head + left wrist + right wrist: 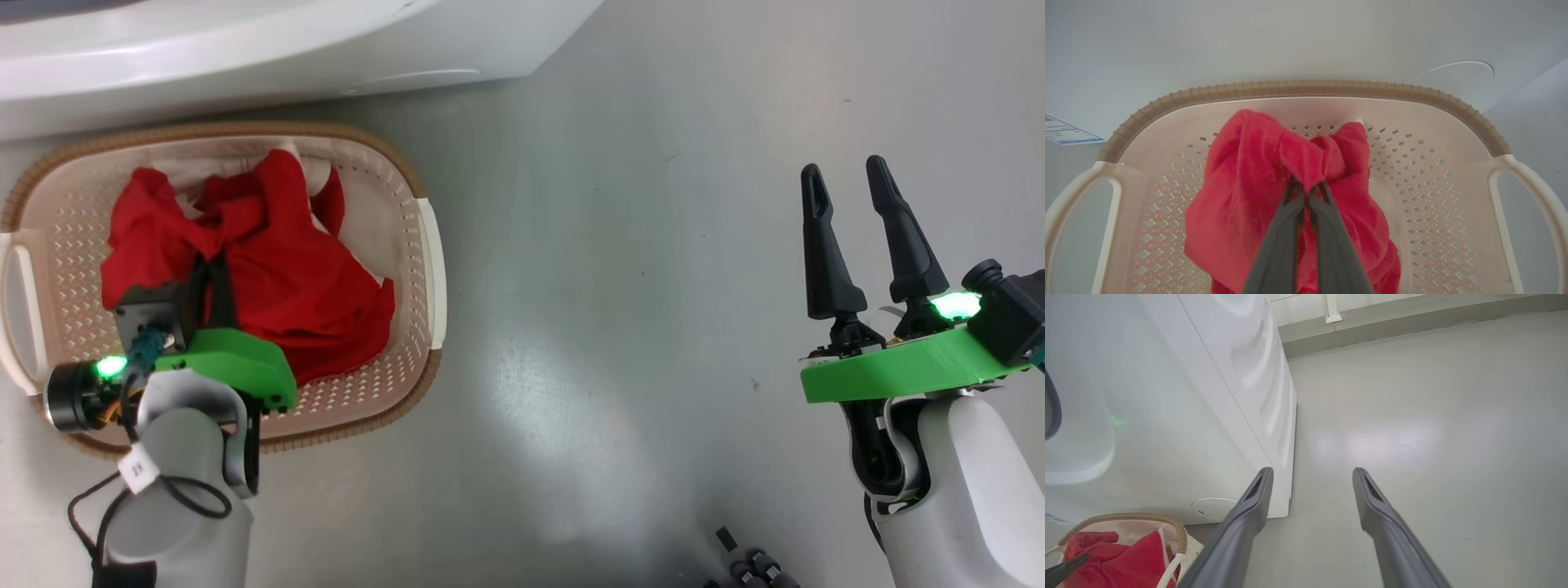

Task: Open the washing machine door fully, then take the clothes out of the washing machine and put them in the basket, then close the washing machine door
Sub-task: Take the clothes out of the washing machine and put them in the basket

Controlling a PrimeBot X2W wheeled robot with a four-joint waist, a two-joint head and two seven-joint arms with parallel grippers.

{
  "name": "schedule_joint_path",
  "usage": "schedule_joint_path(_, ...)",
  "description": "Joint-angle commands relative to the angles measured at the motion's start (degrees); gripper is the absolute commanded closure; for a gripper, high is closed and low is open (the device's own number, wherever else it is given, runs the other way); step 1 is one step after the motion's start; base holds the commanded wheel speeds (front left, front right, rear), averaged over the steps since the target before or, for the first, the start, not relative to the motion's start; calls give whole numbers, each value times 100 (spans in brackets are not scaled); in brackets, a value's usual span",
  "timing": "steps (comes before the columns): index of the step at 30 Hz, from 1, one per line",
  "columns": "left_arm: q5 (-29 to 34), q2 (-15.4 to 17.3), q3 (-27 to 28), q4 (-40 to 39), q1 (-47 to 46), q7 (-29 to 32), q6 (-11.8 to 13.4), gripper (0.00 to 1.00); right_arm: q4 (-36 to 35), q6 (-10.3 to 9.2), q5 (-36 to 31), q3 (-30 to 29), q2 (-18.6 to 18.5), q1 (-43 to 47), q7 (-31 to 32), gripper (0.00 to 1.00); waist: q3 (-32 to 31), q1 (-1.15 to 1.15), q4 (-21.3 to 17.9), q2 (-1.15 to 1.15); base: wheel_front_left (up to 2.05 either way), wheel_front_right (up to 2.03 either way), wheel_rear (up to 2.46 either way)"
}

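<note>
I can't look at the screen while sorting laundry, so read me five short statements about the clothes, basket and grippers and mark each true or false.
1. The left gripper is shut on the red clothes. True.
2. The clothes lie on the floor beside the basket. False: they are in the basket.
3. The right gripper is open and holds nothing. True.
4. The right gripper hangs over the basket. False: it is over bare floor, apart from the basket.
5. The basket stands close to the washing machine. True.
</note>
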Motion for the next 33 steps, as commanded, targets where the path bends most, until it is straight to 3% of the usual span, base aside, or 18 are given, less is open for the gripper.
schedule_joint_path(1,52,113,129,56,43,-22,-44,89,-136,37,24,126,7,21,-36,0,48,0,-18,0,0,0,0)
schedule_joint_path(8,54,169,159,551,-235,-22,-34,64,-116,37,38,114,7,11,-36,0,57,0,-46,0,0,0,0)
schedule_joint_path(10,59,167,157,547,-238,-22,-22,51,-109,37,38,115,7,19,-36,0,30,0,-49,0,0,0,0)
schedule_joint_path(12,49,171,170,514,-227,-22,-34,15,-106,37,41,118,7,20,-36,0,7,0,-50,0,0,0,0)
schedule_joint_path(14,36,164,184,456,-192,-22,-24,0,-99,37,36,121,7,18,-36,0,-30,0,-37,0,0,0,0)
schedule_joint_path(24,-60,116,272,86,186,-22,-74,0,-8,37,-16,185,7,98,-36,0,-487,0,13,0,0,0,0)
schedule_joint_path(33,-88,83,334,-750,727,-22,-143,0,119,37,-102,228,7,286,-36,0,-1176,0,32,0,0,0,0)
